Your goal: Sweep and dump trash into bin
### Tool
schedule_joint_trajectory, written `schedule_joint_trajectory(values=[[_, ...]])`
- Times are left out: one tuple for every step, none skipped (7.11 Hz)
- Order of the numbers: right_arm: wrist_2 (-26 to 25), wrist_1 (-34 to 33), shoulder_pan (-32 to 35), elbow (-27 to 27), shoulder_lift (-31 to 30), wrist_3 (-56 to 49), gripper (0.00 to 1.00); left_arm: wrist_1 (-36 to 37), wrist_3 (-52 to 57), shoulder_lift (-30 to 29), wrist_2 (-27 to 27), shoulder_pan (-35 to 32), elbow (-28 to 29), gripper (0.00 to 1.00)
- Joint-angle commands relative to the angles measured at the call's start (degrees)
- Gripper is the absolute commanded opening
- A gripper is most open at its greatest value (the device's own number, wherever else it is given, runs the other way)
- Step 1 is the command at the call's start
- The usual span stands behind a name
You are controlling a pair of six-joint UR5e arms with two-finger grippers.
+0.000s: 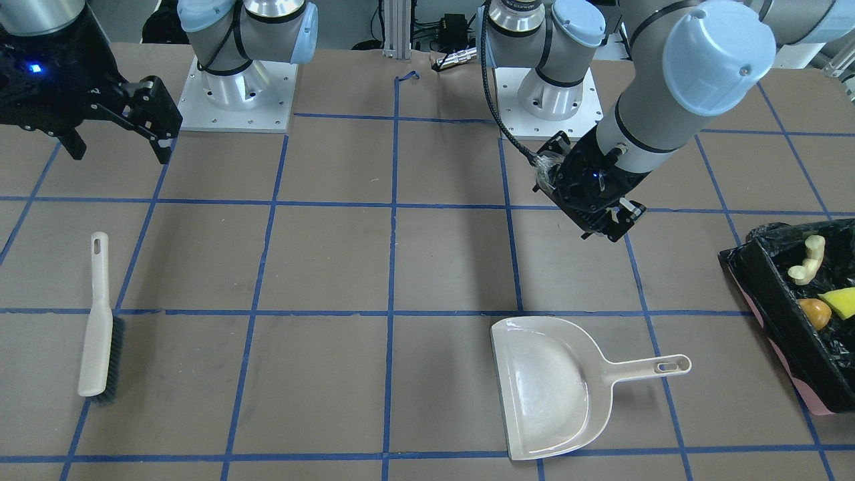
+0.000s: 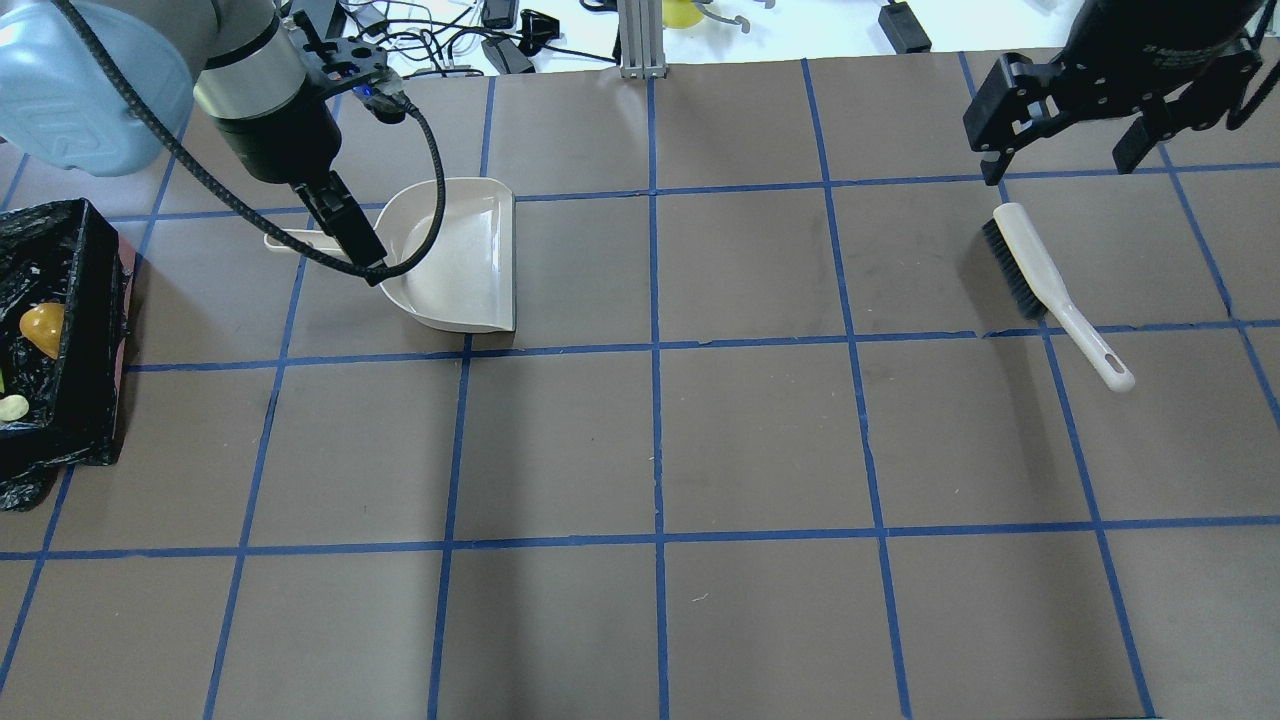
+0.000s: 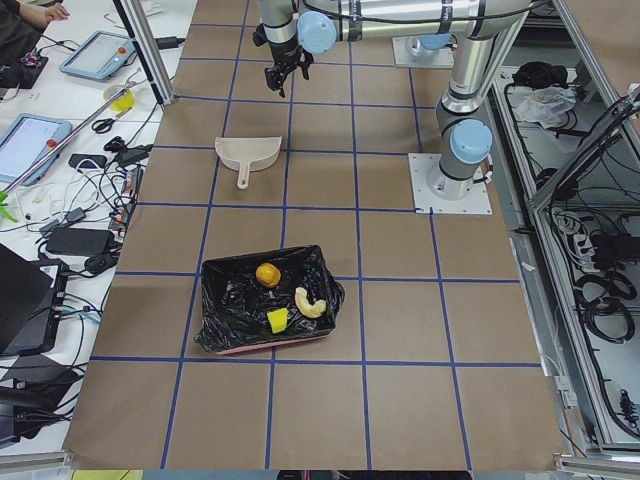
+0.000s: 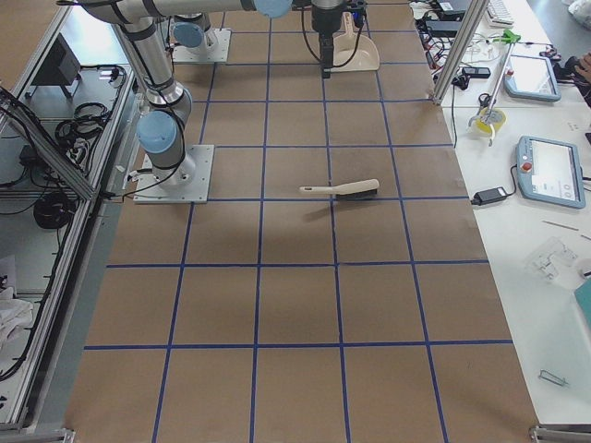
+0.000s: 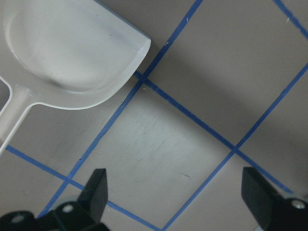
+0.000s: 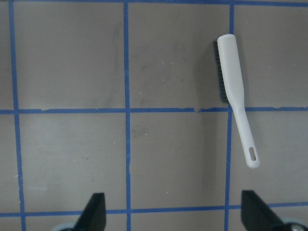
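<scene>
Dustpan (image 1: 554,387) lies by the surface's (image 1: 334,254) operator edge, front view; trash (image 1: 813,312) sits in the bin (image 1: 761,287) at the right edge. Overhead, brush (image 2: 1020,262) near right edge. Wrist views: left pincer (image 5: 175,192) and right pincer (image 6: 173,207) both spread

We see the bin (image 3: 225,300) upright on the table, well apart from the dustpan (image 3: 248,152), off its handle end. It's a rectangular box lined with a crinkly black bag, with pink showing along its lower edge. All three pieces of trash lie inside on the bag. The golden-brown potato-like lump (image 3: 266,274) is at the end nearest the dustpan. The yellow sponge (image 3: 278,320) is at the end farthest from the dustpan. The curved tan croissant-shaped piece (image 3: 311,303) is just beside the sponge.
</scene>
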Motion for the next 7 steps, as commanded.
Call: schedule_joint_trajectory(values=[[2.6,-2.6,0.3,-0.4,1.7,0.6,1.00,1.0,-5.5,0.0,-0.7,-1.9,0.1,1.00],[2.4,-2.7,0.3,-0.4,1.5,0.6,1.00,9.1,-14.4,-1.1,-0.6,-2.3,-1.2,1.00],[2.2,-2.3,0.3,-0.4,1.4,0.6,1.00,10.6,-18.7,-0.8,-0.3,-3.2,-1.8,1.00],[2.5,-2.3,0.3,-0.2,1.4,0.6,1.00,10.7,-22.5,-0.2,0.7,-4.6,-2.0,1.00],[2.6,-2.2,0.3,-0.2,1.3,0.6,1.00,10.6,-29.7,1.0,4.0,-5.5,-1.9,1.00],[2.3,-2.1,0.3,-0.1,1.1,0.6,1.00,10.2,-33.7,3.4,5.4,-6.2,-1.9,1.00],[2.7,-2.1,0.3,0.1,1.1,0.6,1.00,9.5,-37.0,6.1,5.5,-6.3,-2.6,1.00]])
